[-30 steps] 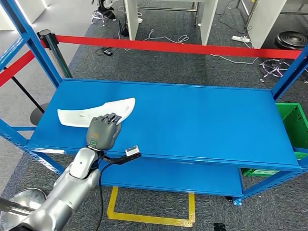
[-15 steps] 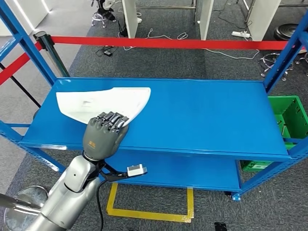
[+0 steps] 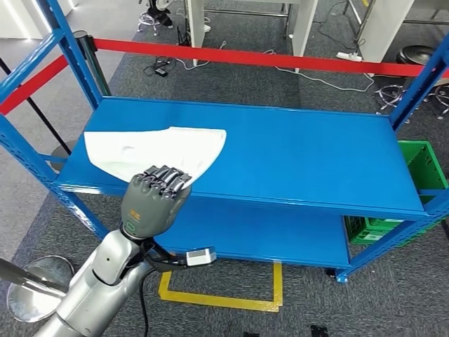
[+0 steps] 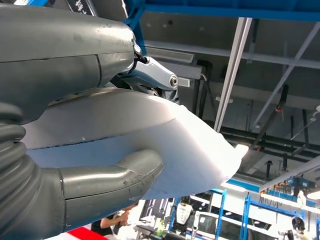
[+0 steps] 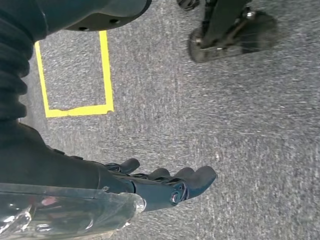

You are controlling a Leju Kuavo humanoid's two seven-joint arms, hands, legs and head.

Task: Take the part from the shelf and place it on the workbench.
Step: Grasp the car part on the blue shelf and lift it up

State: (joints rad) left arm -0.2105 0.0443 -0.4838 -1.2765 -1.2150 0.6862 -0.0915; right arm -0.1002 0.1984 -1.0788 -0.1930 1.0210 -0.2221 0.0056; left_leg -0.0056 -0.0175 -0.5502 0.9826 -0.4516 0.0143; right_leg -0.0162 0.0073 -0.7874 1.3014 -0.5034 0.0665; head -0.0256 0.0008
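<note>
The left hand's fingers (image 3: 165,177) curl over the near edge of a flat white part (image 3: 153,151), gripping it. In the left wrist view the thick grey thumb (image 4: 113,175) presses one face of the white part (image 4: 181,145) while darker fingers (image 4: 151,75) lie against the other, so the part is pinched between them. The left hand (image 3: 151,200) sits in the lower left of the head view, at the end of a silver arm (image 3: 100,288) that rises from the bottom left corner.

The part is long and curved, tapering toward one end. It is at the left end of the blue shelf (image 3: 297,158), over the shelf's top level at its front edge; whether it touches the shelf cannot be told.

The right hand (image 5: 158,182) hangs over grey carpet with its fingers (image 5: 196,177) stretched out, apart and holding nothing.

Further out, a red barrier tape (image 3: 254,60) crosses the upper part of the head view behind the shelf. A green crate (image 3: 424,168) stands at the right edge. A yellow tape outline (image 3: 222,298) marks the floor at the bottom centre.
</note>
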